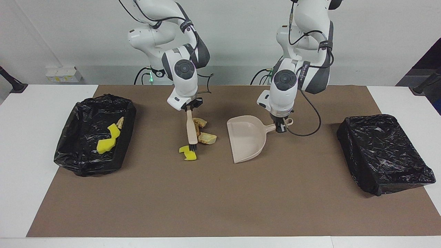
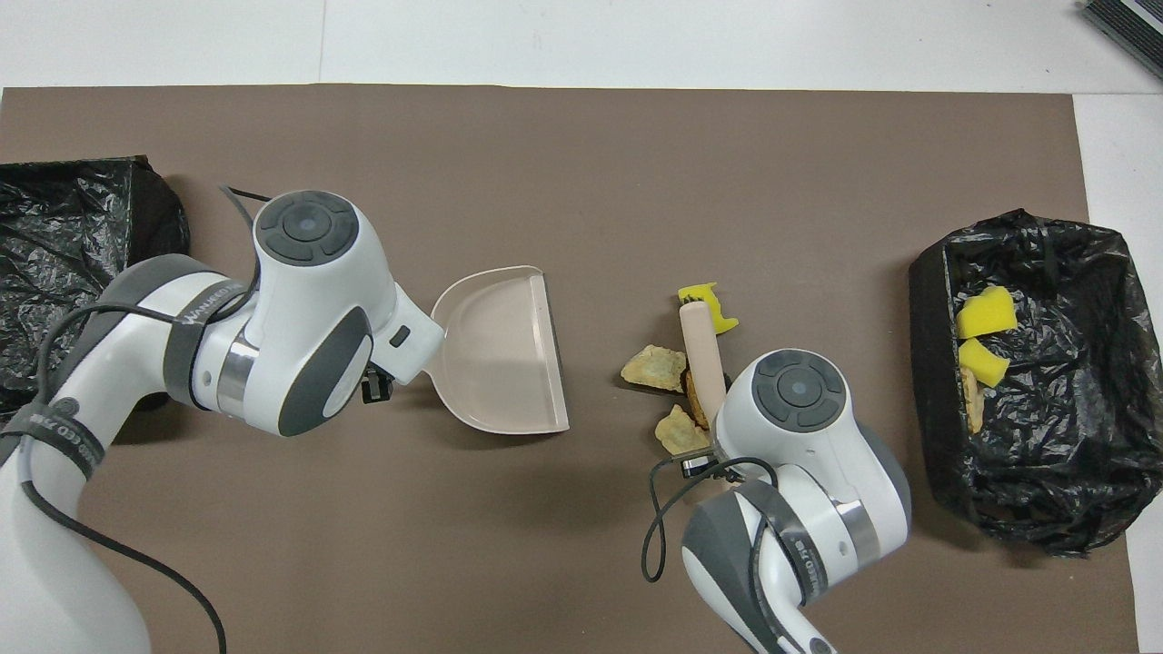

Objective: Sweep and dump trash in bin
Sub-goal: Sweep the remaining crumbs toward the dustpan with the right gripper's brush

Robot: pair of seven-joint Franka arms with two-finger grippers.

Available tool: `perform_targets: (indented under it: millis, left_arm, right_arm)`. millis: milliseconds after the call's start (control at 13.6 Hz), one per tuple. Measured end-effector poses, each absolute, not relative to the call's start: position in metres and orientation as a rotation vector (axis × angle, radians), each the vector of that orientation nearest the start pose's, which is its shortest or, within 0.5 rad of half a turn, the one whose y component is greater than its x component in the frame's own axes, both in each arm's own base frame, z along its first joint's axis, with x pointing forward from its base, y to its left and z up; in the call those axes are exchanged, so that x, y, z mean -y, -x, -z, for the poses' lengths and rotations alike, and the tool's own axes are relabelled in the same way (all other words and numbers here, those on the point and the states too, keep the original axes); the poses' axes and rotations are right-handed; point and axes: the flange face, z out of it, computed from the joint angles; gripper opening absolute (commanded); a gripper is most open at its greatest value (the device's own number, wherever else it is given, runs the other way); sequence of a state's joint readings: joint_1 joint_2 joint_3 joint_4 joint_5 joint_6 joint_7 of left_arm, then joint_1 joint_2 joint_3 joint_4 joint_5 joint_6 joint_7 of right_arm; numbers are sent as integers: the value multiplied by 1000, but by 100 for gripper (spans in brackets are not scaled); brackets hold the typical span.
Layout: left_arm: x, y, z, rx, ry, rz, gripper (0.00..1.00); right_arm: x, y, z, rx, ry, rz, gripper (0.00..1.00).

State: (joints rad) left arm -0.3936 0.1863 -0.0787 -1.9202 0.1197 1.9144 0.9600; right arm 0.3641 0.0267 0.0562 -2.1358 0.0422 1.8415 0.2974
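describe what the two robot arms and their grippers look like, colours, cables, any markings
Both arms are glossy white with rounded dark grey joint sections and silver rings. Each wrist carries a round dark grey cap with a button pad. A black cable loops loosely beside each wrist, strapped on by dark bands with pale lettering, too small to read. The left gripper and right gripper are small and black. Green lights glow at both bases.

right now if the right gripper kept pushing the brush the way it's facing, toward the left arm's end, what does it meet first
The right gripper drives the brush against the beige lumps; the next thing in line looks like the dustpan's open mouth, though exact alignment is unclear.
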Motion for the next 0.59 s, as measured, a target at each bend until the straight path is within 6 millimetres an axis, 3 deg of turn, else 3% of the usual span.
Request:
perform_targets:
  millis: [147, 295, 368, 442, 589]
  left_arm:
    - [253, -513, -377, -2072, 2276, -311, 0]
    - [254, -506, -375, -2068, 2277, -309, 0]
    - [255, -502, -375, -2065, 2278, -312, 0]
    - [256, -498, -375, -2061, 2279, -311, 0]
    - [262, -489, -374, -2061, 2274, -309, 0]
  right_arm:
    - [-169, -476, -390, 76, 3175, -555, 0]
    - [-117, -488, -389, 82, 3191, -568, 0]
    - [-101, -491, -382, 85, 3192, -584, 0]
    - [-97, -493, -372, 92, 3193, -594, 0]
    - [-114, -493, -349, 152, 3193, -625, 0]
